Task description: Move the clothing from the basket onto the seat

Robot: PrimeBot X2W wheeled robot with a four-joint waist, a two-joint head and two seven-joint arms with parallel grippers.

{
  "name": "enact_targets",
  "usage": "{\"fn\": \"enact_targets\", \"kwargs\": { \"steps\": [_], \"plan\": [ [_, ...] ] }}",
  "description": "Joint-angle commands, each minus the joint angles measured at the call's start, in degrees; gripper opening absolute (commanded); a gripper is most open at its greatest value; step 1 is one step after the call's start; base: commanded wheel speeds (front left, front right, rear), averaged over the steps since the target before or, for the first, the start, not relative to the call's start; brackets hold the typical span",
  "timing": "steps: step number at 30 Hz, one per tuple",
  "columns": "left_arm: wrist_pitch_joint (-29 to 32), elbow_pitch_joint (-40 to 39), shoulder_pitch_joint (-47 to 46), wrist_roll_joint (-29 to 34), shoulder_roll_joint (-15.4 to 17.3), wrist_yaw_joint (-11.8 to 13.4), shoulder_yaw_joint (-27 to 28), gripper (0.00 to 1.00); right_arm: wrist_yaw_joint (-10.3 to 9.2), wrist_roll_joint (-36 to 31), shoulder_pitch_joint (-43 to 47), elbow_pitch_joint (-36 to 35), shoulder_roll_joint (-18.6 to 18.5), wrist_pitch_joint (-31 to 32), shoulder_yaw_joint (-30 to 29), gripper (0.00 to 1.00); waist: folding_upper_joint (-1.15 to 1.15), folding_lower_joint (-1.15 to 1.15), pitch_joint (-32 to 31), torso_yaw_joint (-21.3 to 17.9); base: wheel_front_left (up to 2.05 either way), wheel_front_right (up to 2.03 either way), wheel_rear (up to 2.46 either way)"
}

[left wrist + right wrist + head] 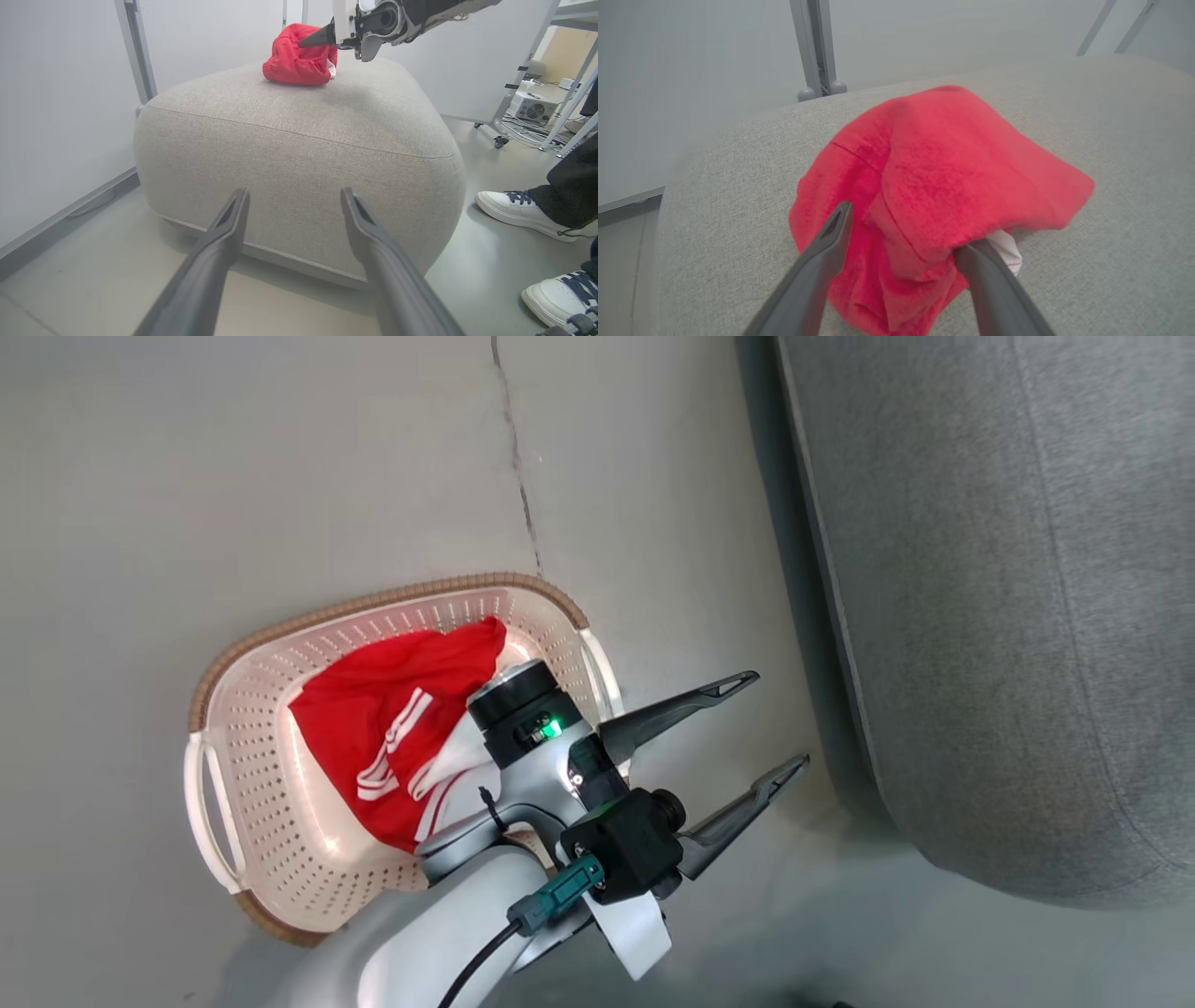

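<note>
Presently, item one: plain red garment (943,186), bunched in a heap on top of the seat (1111,140), directly between the fingers of the right end effector (906,228). Those fingers stand wide apart. A fold of cloth drapes over the tip of one finger, the other tip lies against the heap, and nothing is pinched. A small white patch (1008,252) peeps from under the red edge just beside the covered finger.

Item two: striped red-and-white garment (392,747), crumpled inside the basket (247,756), behind the left end effector (770,726) on its wrist side and partly hidden by the forearm. The basket stands on the floor (280,476).

Left end effector: fingers spread wide, empty, low over the floor, pointing at the side wall of the seat, near it but apart. In its wrist view the red heap lies well ahead and above, on the far part of the seat top, with a finger of the right end effector against it from the upper right.

Surroundings: pale panel (56,93) to the left of the left end effector's fingers. White shoes (514,212) of a person on the floor to their right, near the seat's corner. A second panel on castors (458,70) beyond the seat.
</note>
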Motion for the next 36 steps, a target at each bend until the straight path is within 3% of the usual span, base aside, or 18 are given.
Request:
{"fn": "enact_targets", "kwargs": {
  "steps": [1,9,16,20,25,31,36],
  "plan": [
    [0.0,-0.2,1.0,-0.5,-0.4,0.0,0.5,1.0,0.01,0.8,1.2,-0.2,-0.7,0.1,1.0,1.0,0.0,0.0,-2.4,0.0,0.0,0.0,0.0],
    [0.0,-0.1,5.5,-1.9,-2.0,0.0,3.0,1.0,0.01,3.1,4.4,1.2,-2.0,1.1,5.5,1.0,0.0,0.0,-10.7,-0.8,0.0,0.0,0.0],
    [0.0,-0.8,9.2,-1.7,-3.1,0.0,6.4,1.0,0.01,4.2,7.6,-4.1,-3.5,-0.8,7.0,1.0,0.0,0.0,-17.5,-1.0,0.0,0.0,0.0],
    [0.0,-1.3,11.4,-1.9,-4.0,0.0,8.7,1.0,0.01,1.7,10.1,-13.2,-4.6,-1.0,4.6,1.0,0.0,0.0,-20.4,-0.7,0.0,0.0,0.0],
    [0.0,-1.9,14.2,-1.7,-4.7,0.0,11.7,1.0,0.01,-3.2,16.5,-26.5,-2.9,-0.9,-0.3,1.0,0.0,0.0,-23.8,0.6,0.0,0.0,0.0],
    [0.0,-2.7,18.3,-1.4,-5.7,0.0,16.9,1.0,0.01,-7.4,25.7,-40.7,1.0,-0.9,-3.1,1.0,0.0,0.0,-27.9,2.9,0.0,0.0,0.0],
    [0.0,-2.9,21.4,-0.8,-6.3,1.2,23.3,1.0,0.01,-9.1,33.1,-48.1,4.8,-0.9,-4.0,1.0,0.0,0.0,-30.4,5.5,0.0,0.0,0.0]
  ]
}}
